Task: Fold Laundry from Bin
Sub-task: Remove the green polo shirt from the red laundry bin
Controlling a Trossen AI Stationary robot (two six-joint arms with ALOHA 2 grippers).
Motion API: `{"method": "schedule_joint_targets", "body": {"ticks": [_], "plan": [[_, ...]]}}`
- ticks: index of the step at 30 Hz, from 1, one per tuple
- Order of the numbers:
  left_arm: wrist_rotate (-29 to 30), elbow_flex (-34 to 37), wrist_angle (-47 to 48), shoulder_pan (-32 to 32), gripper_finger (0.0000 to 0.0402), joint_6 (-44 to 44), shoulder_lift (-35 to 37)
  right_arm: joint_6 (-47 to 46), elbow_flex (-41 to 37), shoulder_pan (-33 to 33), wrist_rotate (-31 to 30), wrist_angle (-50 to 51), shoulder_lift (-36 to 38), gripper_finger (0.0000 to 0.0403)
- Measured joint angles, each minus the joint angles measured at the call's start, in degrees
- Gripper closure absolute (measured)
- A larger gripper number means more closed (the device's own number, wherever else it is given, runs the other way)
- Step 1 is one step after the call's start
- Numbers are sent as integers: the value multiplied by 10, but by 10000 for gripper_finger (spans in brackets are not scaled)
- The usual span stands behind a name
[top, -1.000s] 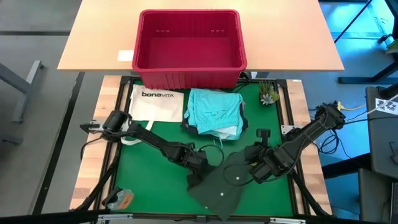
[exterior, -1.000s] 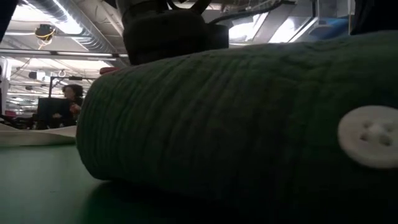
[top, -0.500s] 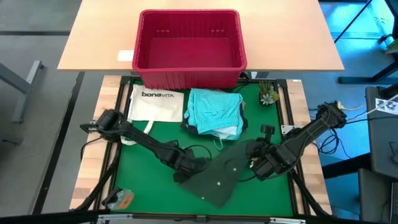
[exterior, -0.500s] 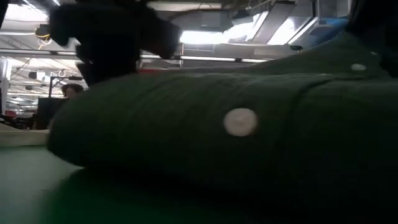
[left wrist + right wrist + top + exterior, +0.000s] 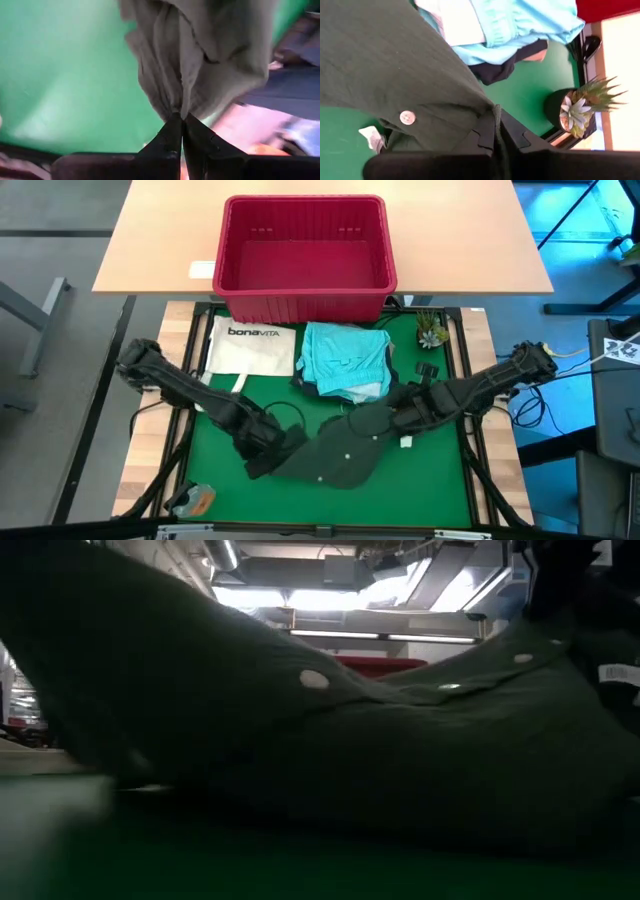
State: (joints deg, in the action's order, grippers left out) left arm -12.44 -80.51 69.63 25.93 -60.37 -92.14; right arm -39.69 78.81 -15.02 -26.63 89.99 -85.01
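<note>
Overhead, table-level and wrist cameras all share the dark green garment (image 5: 335, 460).

Both arms are down low over the table, reaching inward from opposite sides. The left gripper (image 5: 262, 462) sits at the near left, fingers (image 5: 172, 134) pinched tight together. The right gripper (image 5: 398, 412) sits further back on the right, fingers (image 5: 492, 131) likewise clamped.

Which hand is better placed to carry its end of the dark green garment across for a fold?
Left, probably: the left hand grips the dark green garment beside open green mat.
</note>
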Motion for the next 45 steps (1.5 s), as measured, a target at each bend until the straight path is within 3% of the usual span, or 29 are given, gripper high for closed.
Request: {"method": "schedule_joint_targets", "body": {"ticks": [4, 7, 9, 16, 24, 30, 45], "plan": [[-48, 0, 4, 2, 401, -37, 59, 24, 0, 31, 23, 0, 0, 400], [-53, 0, 5, 3, 401, -56, 99, 27, 0, 49, 27, 0, 0, 400], [-29, 0, 9, -1, 401, -62, 123, 42, 0, 61, 41, 0, 0, 400], [142, 1, 86, -19, 401, -80, 141, 85, -13, 89, 88, -2, -3, 400], [232, 83, 94, -69, 401, -103, 138, 87, -91, 123, 83, -1, -3, 400], [256, 120, 90, -87, 401, -82, 137, 92, -104, 125, 77, 1, -3, 400], [419, -54, 204, -89, 401, 6, 148, 164, 35, 124, 16, 0, 59, 400]]}}
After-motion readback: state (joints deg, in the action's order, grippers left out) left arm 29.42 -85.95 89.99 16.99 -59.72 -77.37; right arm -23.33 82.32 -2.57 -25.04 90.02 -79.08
